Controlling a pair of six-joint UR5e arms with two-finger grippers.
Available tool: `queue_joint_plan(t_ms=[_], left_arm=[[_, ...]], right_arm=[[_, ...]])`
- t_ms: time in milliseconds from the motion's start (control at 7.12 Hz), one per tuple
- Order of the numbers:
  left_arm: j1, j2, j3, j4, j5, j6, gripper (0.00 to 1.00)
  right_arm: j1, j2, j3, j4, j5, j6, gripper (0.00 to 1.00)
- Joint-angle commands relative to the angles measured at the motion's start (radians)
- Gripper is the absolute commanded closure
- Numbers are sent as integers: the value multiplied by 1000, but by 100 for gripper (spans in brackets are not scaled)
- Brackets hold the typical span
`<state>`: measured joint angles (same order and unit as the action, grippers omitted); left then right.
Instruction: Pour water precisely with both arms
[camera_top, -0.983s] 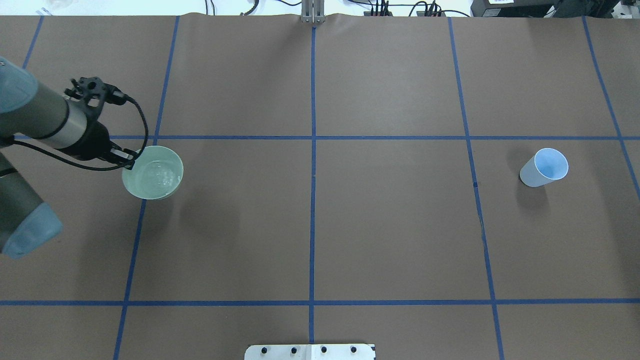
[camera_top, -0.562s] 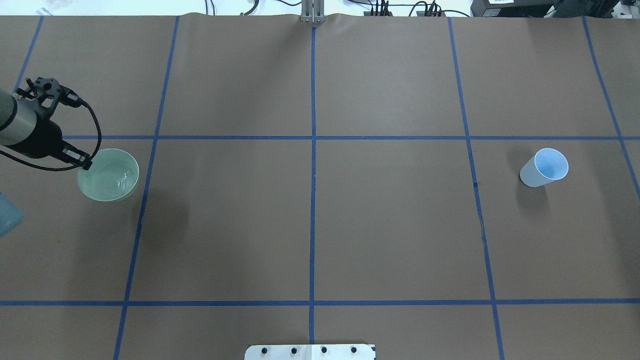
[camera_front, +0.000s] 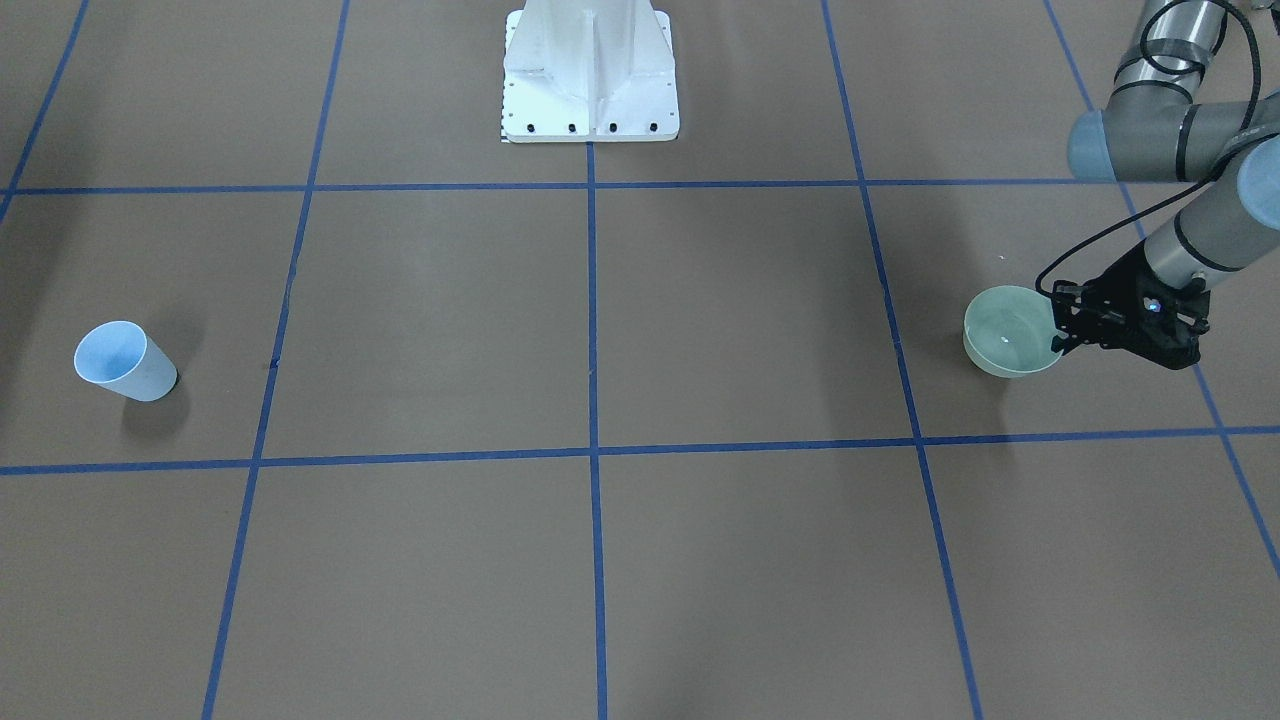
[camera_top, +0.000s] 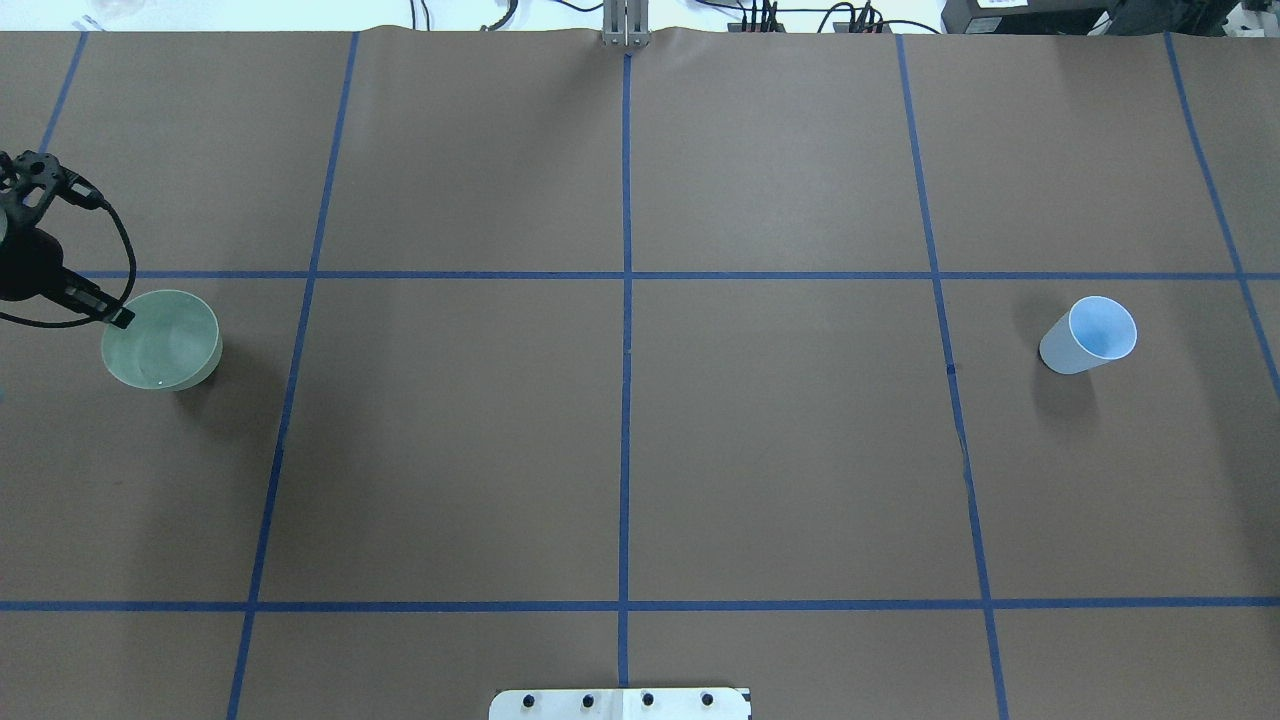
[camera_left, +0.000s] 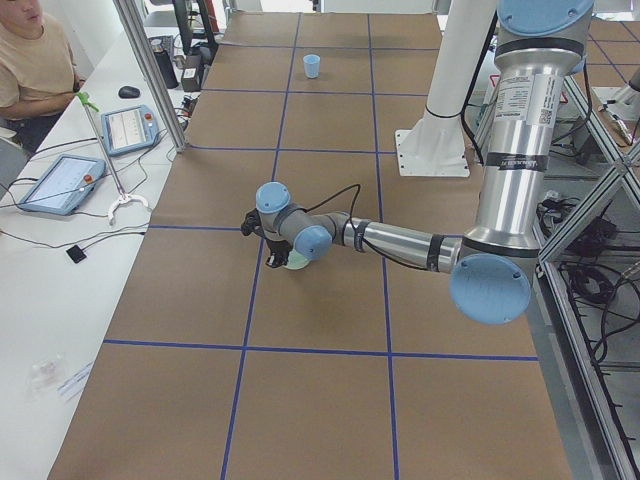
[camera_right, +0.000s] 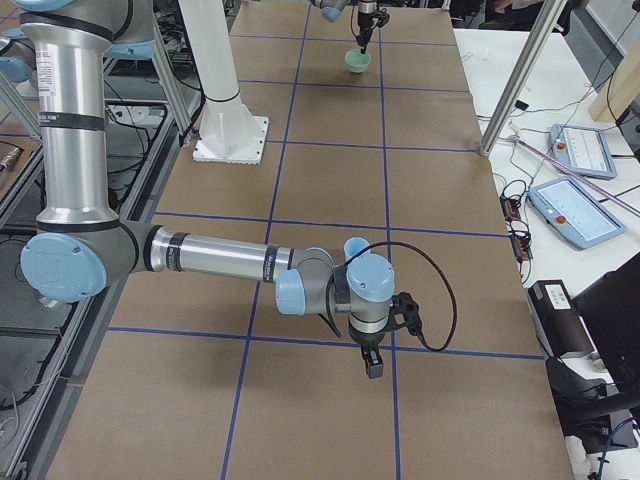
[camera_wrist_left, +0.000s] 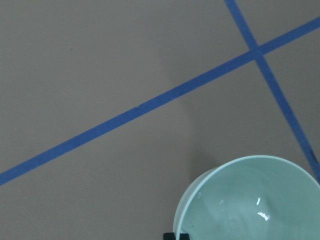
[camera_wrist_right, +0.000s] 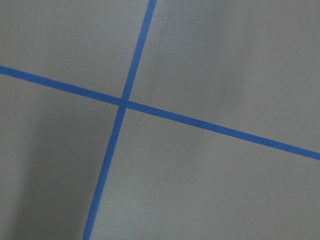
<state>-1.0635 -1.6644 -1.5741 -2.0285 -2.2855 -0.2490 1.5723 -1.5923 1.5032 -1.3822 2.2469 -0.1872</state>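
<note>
A pale green bowl (camera_top: 160, 340) is at the far left of the brown table, and my left gripper (camera_top: 118, 317) is shut on its far-left rim. The water (camera_wrist_left: 260, 215) shows as faint glints on the bowl's floor (camera_wrist_left: 250, 200). In the front view the bowl (camera_front: 1010, 332) is low, on or just above the table; I cannot tell which. A light blue cup (camera_top: 1090, 335) stands alone at the far right. My right gripper (camera_right: 372, 365) points down over bare table beside the cup (camera_right: 355, 246). It shows in one side view only, so I cannot tell its state.
The white pedestal (camera_front: 590, 70) stands mid-table on the robot's side. Blue tape lines (camera_top: 625, 300) divide the brown table. A person (camera_left: 30, 50) sits at a side bench with tablets (camera_left: 60, 182) beyond the table's far edge.
My left arm has carried the bowl leftward across a tape line and lower toward the table. The ripples in the water have calmed. The blue cup has not moved.
</note>
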Motion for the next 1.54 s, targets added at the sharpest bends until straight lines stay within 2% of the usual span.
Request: queue_joint_plan(t_ms=[0,140,281,421,562,1123,1404], left_arm=[[-7,0,32,-18,-3,22,100],[-9,0,32,-18,-5,22,87],[-10,0,32,-19,-5,23,52],[-10,0,29,-44,-3,20,7],[-35,0,25,-50,-5,19,1],[-315,-6,-21,52,-58,40,1],[-470,-11,-21,382,-43,300,0]], right_arm=[[0,2,2,0,0,0,0],[0,2,2,0,0,0,0],[0,2,0,0,0,0,0],[0,2,0,0,0,2,0],[0,2,0,-1,3,2,0],[0,2,-21,-1,25,3,0],[0,2,-21,-1,25,3,0]])
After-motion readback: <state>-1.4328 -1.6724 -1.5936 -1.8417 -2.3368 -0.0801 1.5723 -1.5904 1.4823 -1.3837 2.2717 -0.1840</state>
